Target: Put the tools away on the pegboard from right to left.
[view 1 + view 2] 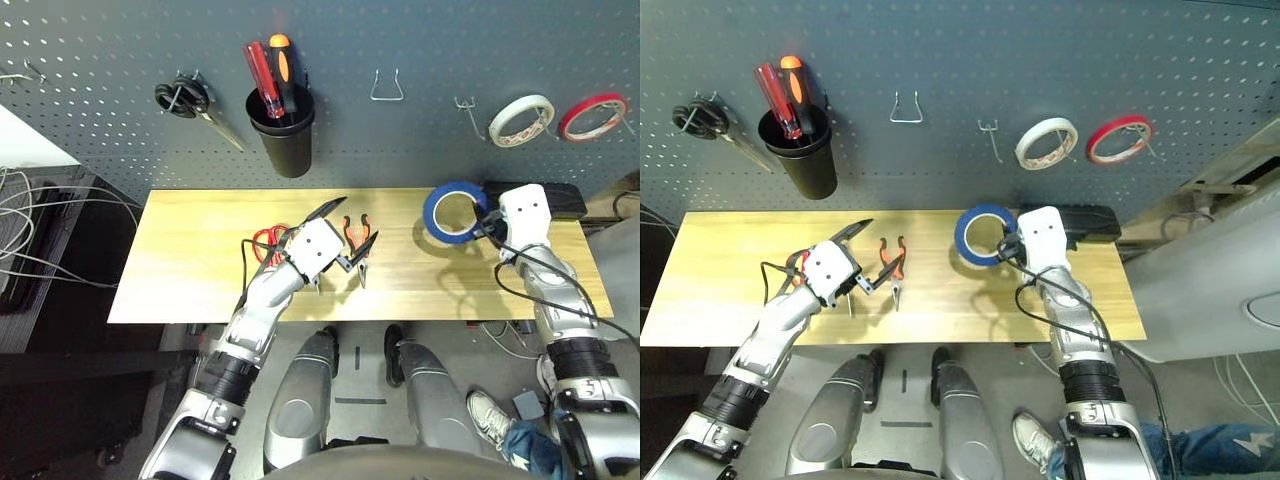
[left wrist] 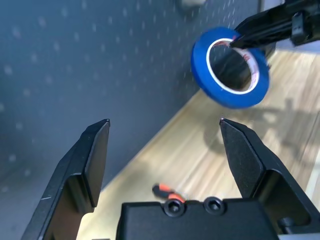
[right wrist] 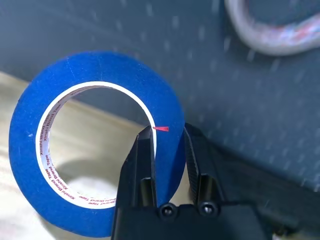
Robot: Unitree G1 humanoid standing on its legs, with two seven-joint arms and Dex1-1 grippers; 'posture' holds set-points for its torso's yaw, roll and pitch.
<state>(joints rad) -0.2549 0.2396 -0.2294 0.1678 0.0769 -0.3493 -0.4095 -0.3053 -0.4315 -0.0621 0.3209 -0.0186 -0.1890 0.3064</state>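
Your right gripper is clamped on the wall of the blue tape, holding it on edge above the bench's back right corner, just in front of the pegboard. Gripped that way, its hole stays free for the bare hook beside the white tape. You have clear room above it. Your left gripper hangs wide open near the pliers and red scissors mid-bench.
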